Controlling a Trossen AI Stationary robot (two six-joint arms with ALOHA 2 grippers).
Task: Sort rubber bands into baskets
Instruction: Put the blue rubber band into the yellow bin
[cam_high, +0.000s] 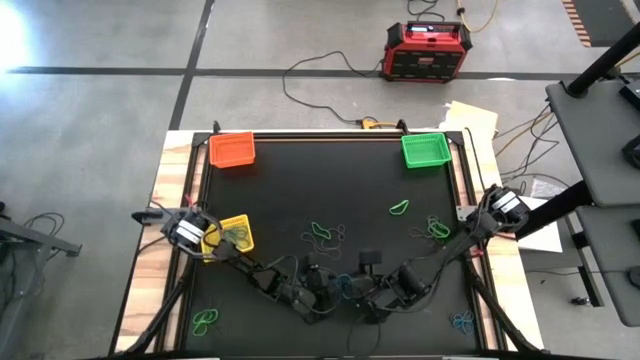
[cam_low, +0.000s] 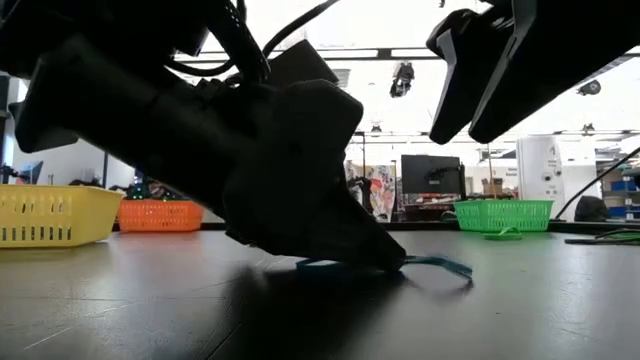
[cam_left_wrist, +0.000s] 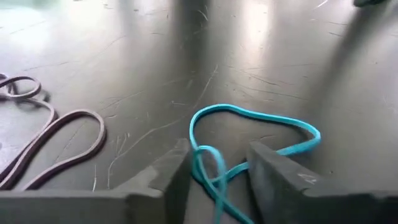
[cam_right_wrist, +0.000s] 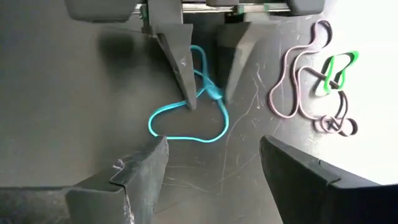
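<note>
A blue rubber band (cam_left_wrist: 249, 118) lies twisted on the black table (cam_high: 300, 190), near the front middle. My left gripper (cam_left_wrist: 217, 149) is down at the table, open, one finger on either side of the band's twisted part (cam_right_wrist: 210, 90). My right gripper (cam_right_wrist: 211, 146) hangs open above the same band (cam_right_wrist: 186, 134) and faces the left gripper, with nothing between its fingers. The orange basket (cam_high: 232, 150) and the green basket (cam_high: 424, 150) stand at the far edge. The yellow basket (cam_high: 232, 235) stands at the left, beside the left arm. My left gripper comes in low and slanting down from the table's left, its fingers astride the band where the strands cross. One fingertip (cam_right_wrist: 186, 93) stands right at a strand; whether it touches I cannot tell. The band lies flat and slack on the table.
Brownish bands (cam_left_wrist: 56, 137) lie close by the blue one, with a green one (cam_right_wrist: 336, 68) among them. More green bands (cam_high: 325, 235) lie mid-table, others at the front left (cam_high: 205, 320), blue ones at the front right (cam_high: 462, 320). A red-and-black box (cam_high: 427, 50) stands on the floor beyond the table.
</note>
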